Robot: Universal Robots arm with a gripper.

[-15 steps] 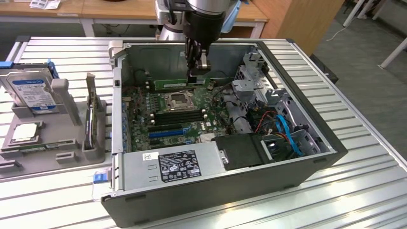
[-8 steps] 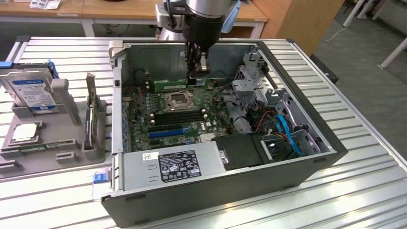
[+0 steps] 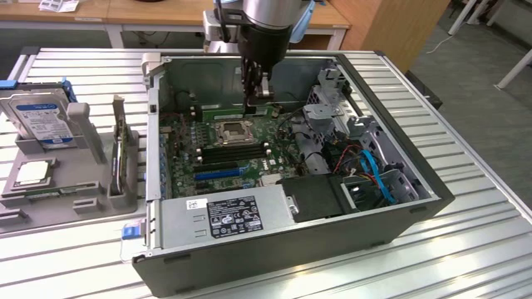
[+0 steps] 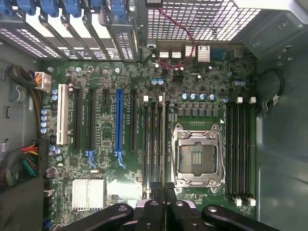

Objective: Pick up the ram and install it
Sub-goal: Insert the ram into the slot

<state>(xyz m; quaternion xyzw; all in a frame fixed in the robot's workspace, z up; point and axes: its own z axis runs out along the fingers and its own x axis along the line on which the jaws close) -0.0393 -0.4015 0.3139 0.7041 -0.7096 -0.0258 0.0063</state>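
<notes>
Tool: the gripper (image 3: pixel 259 98) is lowered inside the open computer case (image 3: pixel 415 187), over the motherboard (image 3: pixel 278 163). Its jaws are drawn together and clamped on a thin board.
Workpiece: the ram (image 3: pixel 231 113) is in that grip, edge down, with its long side running the way the memory slots run. It is held toward its end on the exterior view's right, not at its middle.
Wrist view: the ram (image 4: pixel 163 139) appears edge-on as a thin line leading away from the fingertips (image 4: pixel 156 192). It lies in line with the bank of black slots (image 4: pixel 148 144) between the CPU socket (image 4: pixel 197 156) and the blue slot (image 4: pixel 119 125).
Parts tray (image 3: pixel 21 218): beside the case at the exterior view's left, carrying a hard drive (image 3: pixel 42 118) and well apart from the gripper.
Pick-up: done, judged from the grip.
Alignment: appears set over the slot bank.
Seating: cannot tell — the lower edge is hidden.
Left: insertion unconfirmed — grip not yet released.
</notes>
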